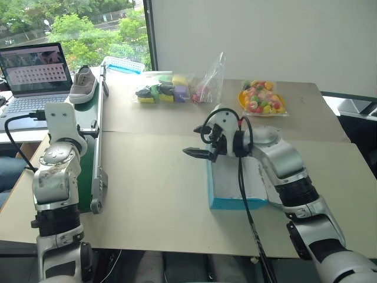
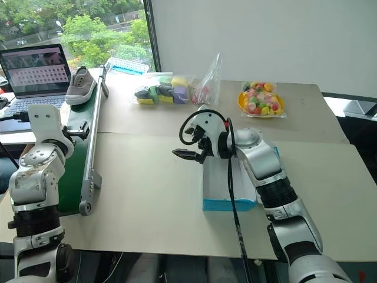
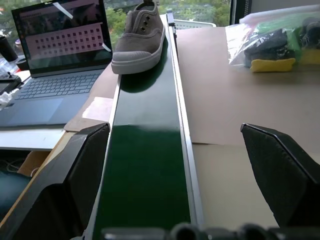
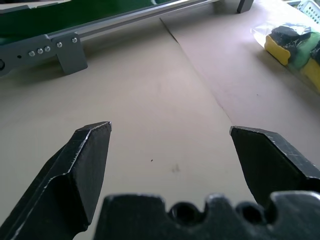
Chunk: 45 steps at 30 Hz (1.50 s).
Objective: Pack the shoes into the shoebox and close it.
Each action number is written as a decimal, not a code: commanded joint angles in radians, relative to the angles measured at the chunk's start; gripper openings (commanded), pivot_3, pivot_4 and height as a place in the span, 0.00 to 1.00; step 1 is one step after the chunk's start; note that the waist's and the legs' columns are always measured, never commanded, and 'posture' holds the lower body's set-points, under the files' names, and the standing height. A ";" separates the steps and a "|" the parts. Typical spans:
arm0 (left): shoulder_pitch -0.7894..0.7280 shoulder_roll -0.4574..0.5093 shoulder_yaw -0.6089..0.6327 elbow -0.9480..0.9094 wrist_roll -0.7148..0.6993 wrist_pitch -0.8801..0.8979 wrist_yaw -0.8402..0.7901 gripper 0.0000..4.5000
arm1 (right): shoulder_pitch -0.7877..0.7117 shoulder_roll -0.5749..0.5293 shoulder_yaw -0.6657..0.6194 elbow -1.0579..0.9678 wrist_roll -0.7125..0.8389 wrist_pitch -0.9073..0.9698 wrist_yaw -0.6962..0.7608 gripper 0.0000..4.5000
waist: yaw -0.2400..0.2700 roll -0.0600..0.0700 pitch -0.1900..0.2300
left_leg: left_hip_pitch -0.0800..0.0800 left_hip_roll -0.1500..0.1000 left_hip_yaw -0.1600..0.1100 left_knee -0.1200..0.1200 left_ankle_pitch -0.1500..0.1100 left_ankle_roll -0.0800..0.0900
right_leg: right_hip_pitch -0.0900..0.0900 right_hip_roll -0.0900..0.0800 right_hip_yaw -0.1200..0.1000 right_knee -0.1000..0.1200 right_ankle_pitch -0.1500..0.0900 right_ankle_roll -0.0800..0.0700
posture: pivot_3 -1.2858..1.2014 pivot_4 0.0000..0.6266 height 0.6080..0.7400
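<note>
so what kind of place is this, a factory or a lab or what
Most likely a robotics lab or test office, not a factory. A short green conveyor sits on a cardboard-covered table carrying one grey shoe, an open laptop stands beside it, and a window looks onto trees.

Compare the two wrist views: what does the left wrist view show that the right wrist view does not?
Left wrist view: a grey shoe on the green conveyor, a laptop beside it, the open left gripper. Right wrist view: the open right gripper over the table, the conveyor's grey foot. Both: conveyor, table, bag of coloured items.
</note>
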 commanded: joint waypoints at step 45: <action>-0.103 0.194 0.012 0.475 -0.113 -0.052 -0.234 0.01 | 0.003 -0.082 0.017 -0.119 -0.031 0.048 -0.001 1.00 | 0.002 0.000 0.000 | 0.000 0.000 0.001 -0.007 0.002 -0.002 | -0.008 0.000 0.000 0.003 0.000 -0.001 | 0.52 0.24 1.00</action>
